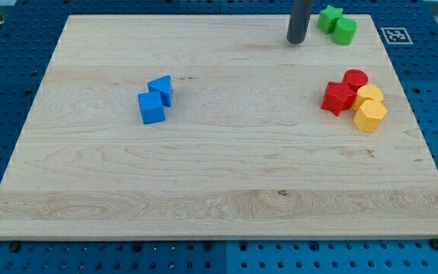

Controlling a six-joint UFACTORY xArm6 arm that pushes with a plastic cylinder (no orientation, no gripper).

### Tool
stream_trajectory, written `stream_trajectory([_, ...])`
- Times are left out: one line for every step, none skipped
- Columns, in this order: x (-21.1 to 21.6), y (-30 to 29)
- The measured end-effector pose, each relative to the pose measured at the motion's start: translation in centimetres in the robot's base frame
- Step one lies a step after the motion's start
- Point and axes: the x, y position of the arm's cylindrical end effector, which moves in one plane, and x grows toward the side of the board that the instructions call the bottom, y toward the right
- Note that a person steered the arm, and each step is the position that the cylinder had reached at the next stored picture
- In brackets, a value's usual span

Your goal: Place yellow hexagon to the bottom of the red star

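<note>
The yellow hexagon [370, 116] lies at the view's right, touching the lower right side of the red star [338, 98]. A second yellow block [369, 94], rounded, sits just above the hexagon and right of the star. A red cylinder [354, 79] touches the star's upper right. My tip [296, 41] is near the view's top, well above and left of this cluster, touching no block.
A green star [329, 17] and a green cylinder [345, 31] sit at the top right, just right of my tip. Two blue blocks [151, 108] [160, 89] touch each other at the left centre. The wooden board [204, 183] ends close to the right of the cluster.
</note>
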Motion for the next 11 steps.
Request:
stream_trajectory([0.8, 0.0])
stream_trajectory([1.2, 0.0])
stream_trajectory([1.7, 1.1])
stream_trajectory([4.0, 4.5])
stream_trajectory([5.0, 8.5])
stream_trajectory([5.3, 8.9])
stream_trajectory([8.6, 9.1])
stream_trajectory([11.4, 10.0])
stream_trajectory([12.8, 12.3])
stream_trajectory([14.5, 14.4])
stream_trajectory([17.2, 13.7])
